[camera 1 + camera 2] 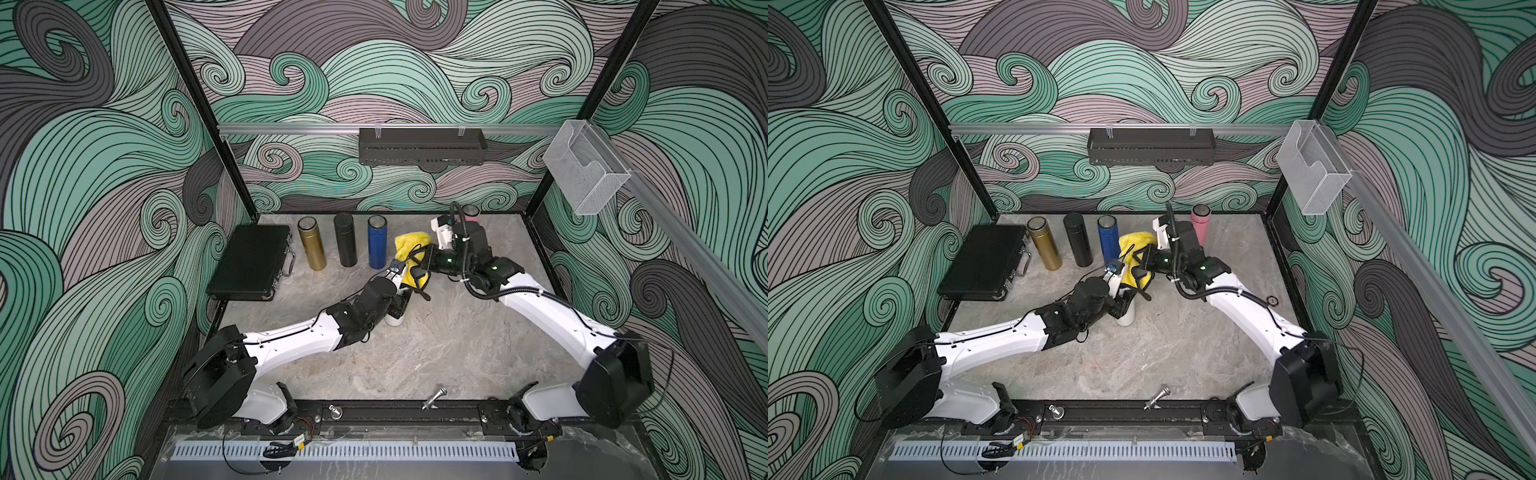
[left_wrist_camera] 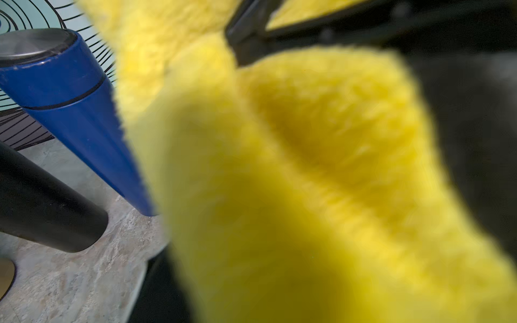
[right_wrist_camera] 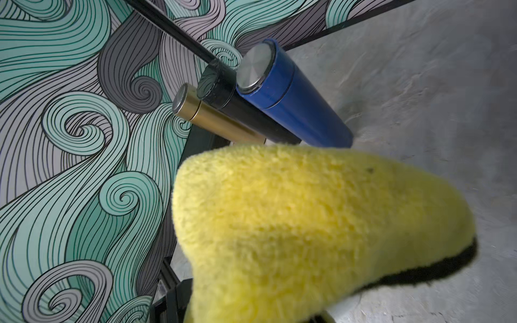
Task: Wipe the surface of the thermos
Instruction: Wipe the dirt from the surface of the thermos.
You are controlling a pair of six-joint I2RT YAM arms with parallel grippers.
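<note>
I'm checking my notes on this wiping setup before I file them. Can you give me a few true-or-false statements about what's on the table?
1. The gold thermos, black thermos and blue thermos stand upright in a row. True.
2. The black case lies open. False: its lid is shut.
3. The right pincer grips the yellow cloth. True.
4. The pink thermos lies on its side. False: it stands upright.

Five thermoses (image 1: 1109, 243), one yellow cloth (image 1: 1133, 243), one black case (image 1: 984, 262), two robot arms (image 1: 992, 345), one wall basket (image 1: 1150, 145).
</note>
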